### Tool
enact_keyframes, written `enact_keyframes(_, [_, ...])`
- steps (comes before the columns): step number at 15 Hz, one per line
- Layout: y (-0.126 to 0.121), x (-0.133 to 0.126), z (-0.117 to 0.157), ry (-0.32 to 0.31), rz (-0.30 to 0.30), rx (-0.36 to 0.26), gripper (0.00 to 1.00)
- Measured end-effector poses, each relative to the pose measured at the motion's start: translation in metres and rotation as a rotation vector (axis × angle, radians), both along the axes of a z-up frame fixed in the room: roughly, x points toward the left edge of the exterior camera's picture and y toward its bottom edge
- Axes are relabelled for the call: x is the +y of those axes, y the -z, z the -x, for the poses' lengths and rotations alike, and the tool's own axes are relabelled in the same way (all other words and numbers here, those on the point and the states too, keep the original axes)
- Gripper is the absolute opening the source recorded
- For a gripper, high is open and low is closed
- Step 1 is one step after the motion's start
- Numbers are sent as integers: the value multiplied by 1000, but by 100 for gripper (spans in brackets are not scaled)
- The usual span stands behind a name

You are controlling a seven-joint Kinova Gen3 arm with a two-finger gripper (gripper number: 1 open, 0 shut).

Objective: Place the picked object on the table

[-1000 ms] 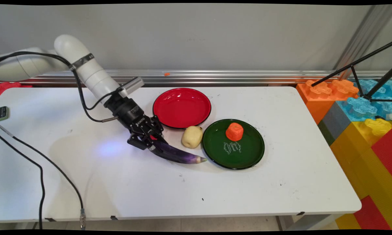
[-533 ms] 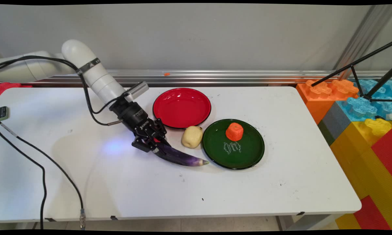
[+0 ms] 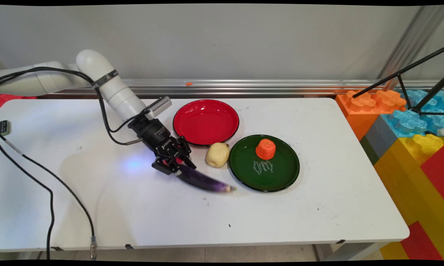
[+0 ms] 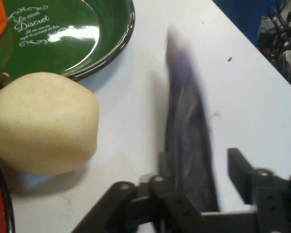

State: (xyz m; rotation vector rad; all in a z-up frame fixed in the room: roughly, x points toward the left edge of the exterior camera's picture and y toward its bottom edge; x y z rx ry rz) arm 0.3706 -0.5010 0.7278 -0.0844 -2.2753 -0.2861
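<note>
A long purple eggplant [image 3: 203, 181] lies on the white table [image 3: 281, 221], its tip pointing toward the green plate [image 3: 284, 177]. My gripper [image 3: 177, 168] stands at its thick left end. In the hand view the gripper [image 4: 199, 162] is open around the blurred eggplant [image 4: 186, 141]: the left finger touches it, the right finger [image 4: 238, 165] stands apart from it. A pale yellow pear [image 3: 217, 154] sits just beyond the eggplant, between the two plates. It fills the left of the hand view as the pear [image 4: 39, 121].
A red plate [image 3: 206, 122] lies behind the pear. The green plate carries an orange carrot piece [image 3: 265, 149]. Big coloured toy blocks [image 3: 410, 147] stand off the table's right end. Black cables [image 3: 48, 199] trail over the table's left part.
The gripper has moved down a little with the eggplant. The eggplant's tip has dropped lower, and the fingers have parted from it.
</note>
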Motion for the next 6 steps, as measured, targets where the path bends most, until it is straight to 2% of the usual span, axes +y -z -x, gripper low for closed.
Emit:
enact_keyframes(1, [1, -1, 0, 0, 0, 2, 100])
enact_keyframes(6, [3, -3, -1, 7, 3, 7, 100])
